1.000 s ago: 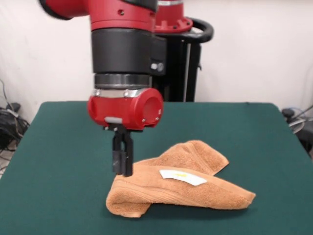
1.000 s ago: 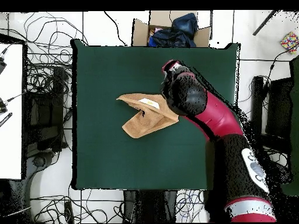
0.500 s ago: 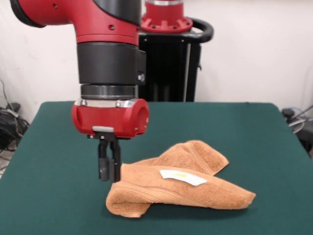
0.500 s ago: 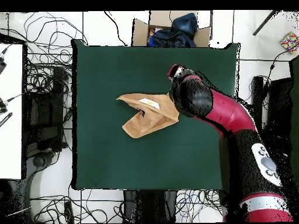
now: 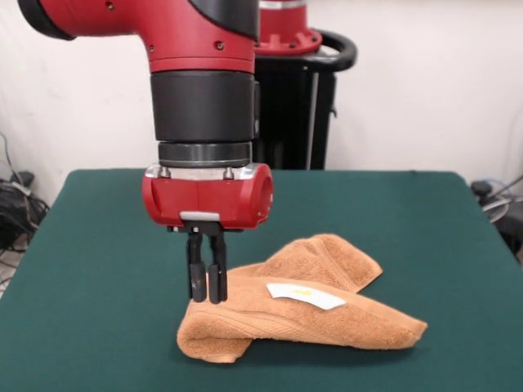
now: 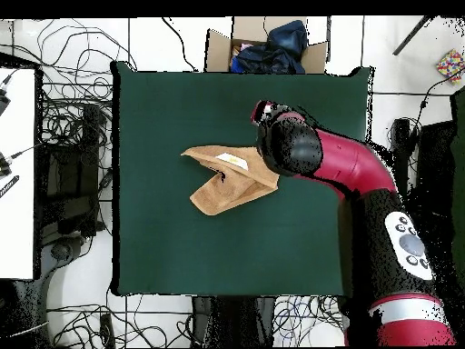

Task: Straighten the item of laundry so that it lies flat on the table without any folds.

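While my end effector hangs at a tilt over the counter, the front view shows its two dark fingers drawn nearly together with only a sliver of gap, clamped on nothing. Their tips appear in line with the towel, at its folded end; whether they touch the terry or hang clear of it I cannot tell from this angle. Most of the towel spreads out to one side of me, doubled over itself: a rolled fold lies in front, a second flap rises behind, and the white care label faces up on the top layer beside me. I judge I am placed here because this thick folded end is what must be lifted and drawn out for the cloth to open.

From overhead, my wrist and arm cover the end effector itself, so its fingers are hidden there. The towel lies near the middle of the counter, a forked, pointed shape reaching away from me, its near end tucked under my wrist. Open felt all round leaves room to spread it, so the flattening is not yet done.
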Controlling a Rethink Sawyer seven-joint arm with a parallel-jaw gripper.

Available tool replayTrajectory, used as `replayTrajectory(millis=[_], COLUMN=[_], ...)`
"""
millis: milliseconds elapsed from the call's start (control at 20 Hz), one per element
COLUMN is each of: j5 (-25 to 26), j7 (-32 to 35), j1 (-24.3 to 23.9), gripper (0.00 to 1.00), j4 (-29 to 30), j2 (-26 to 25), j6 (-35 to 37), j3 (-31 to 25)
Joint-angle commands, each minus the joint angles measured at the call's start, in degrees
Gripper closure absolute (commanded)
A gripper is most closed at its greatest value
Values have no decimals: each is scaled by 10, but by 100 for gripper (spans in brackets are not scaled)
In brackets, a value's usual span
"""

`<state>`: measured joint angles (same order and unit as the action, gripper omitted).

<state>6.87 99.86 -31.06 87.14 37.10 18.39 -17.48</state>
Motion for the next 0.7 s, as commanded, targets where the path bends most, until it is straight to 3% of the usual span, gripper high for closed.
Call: replayTrajectory(millis=[50,200,350,700], j5=[9,-16,-23,-91], j7=[63,135,152,241], j1=[64,108,142,239], gripper=[100,100,100,100], j4=[-17,-9,-7,-24], j2=[8,19,29,28], j6=[54,57,63,84], j3=[27,81,115,223])
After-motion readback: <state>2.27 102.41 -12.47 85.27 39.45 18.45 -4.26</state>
